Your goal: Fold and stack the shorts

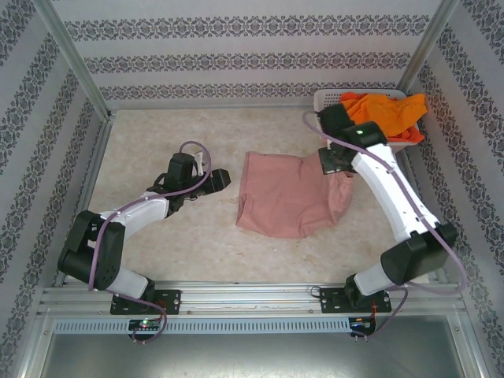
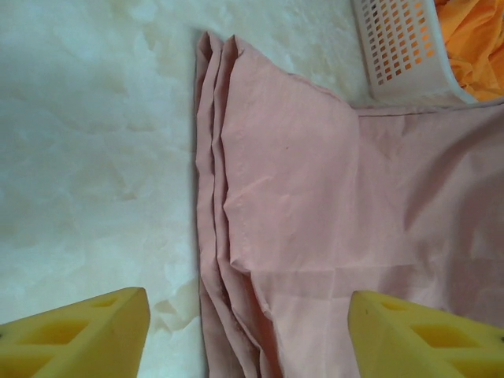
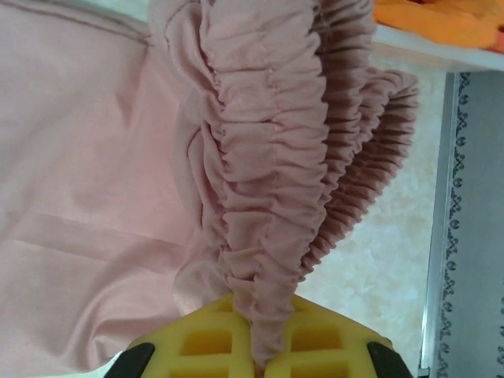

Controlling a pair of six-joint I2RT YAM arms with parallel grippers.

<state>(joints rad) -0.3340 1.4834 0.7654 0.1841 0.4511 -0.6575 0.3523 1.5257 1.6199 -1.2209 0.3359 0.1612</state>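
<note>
The pink shorts (image 1: 287, 197) lie near the centre of the table (image 1: 181, 252), with the waistband raised at the right. The right gripper (image 3: 264, 346) is clamped on the gathered waistband. The left gripper (image 1: 221, 180), fingers apart, is at the shorts' left edge. Orange shorts (image 1: 386, 114) lie in the basket (image 1: 327, 98) at the far right corner.

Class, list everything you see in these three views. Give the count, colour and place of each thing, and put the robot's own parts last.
pink shorts: one, dusty pink, spread mid-table
orange cloth: count unclear, orange, heaped in the basket
basket: one, white mesh, far right corner of the table
table: one, pale marbled, under everything
walls: three, grey-white patterned, around the table
left gripper: one, yellow fingers, open, beside the pink shorts' left edge
right gripper: one, yellow fingers, shut on the pink shorts' gathered waistband
</note>
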